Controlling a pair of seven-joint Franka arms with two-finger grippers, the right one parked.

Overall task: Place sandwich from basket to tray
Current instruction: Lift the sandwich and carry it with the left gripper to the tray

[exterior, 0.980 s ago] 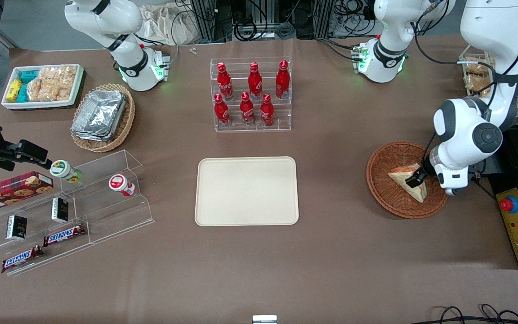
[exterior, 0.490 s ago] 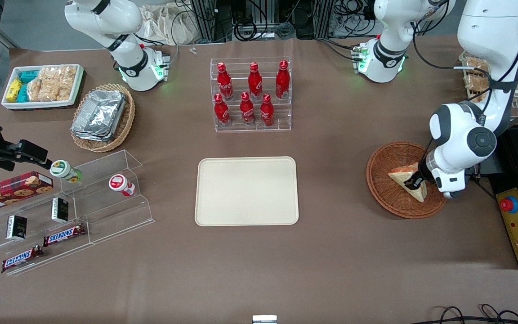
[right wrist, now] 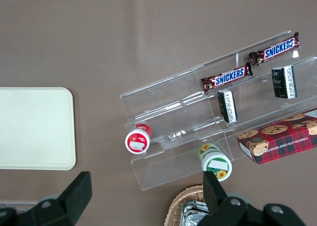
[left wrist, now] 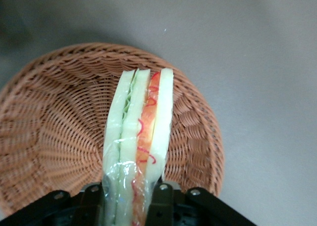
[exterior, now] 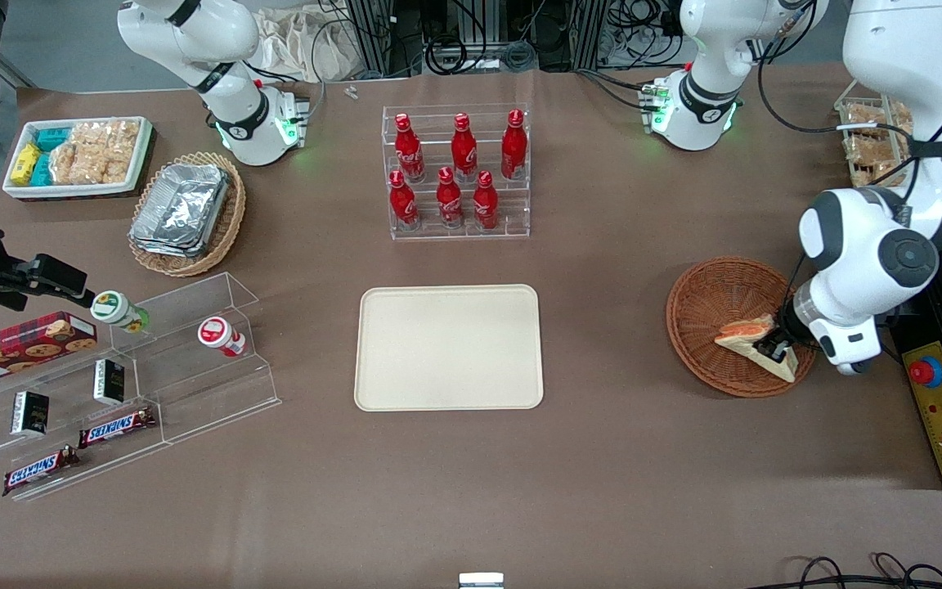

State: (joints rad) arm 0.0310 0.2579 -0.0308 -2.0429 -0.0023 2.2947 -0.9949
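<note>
Jaws of the gripper (exterior: 773, 350) clamped one corner of the sandwich (exterior: 753, 337) over the basket (exterior: 704, 303); wrapped, it might slip before reaching the tray (exterior: 448, 347).

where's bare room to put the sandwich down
The tray is bare all over. Open tabletop lies between it and the basket, where the gripper clamps the sandwich. Crowded: bottle rack, acrylic shelves.

Reddish-brown woven basket (exterior: 712, 315), pale sandwich (left wrist: 141, 137) with red, orange, green layers, black tool (exterior: 772, 350), cream-beige tray (exterior: 448, 347).
</note>
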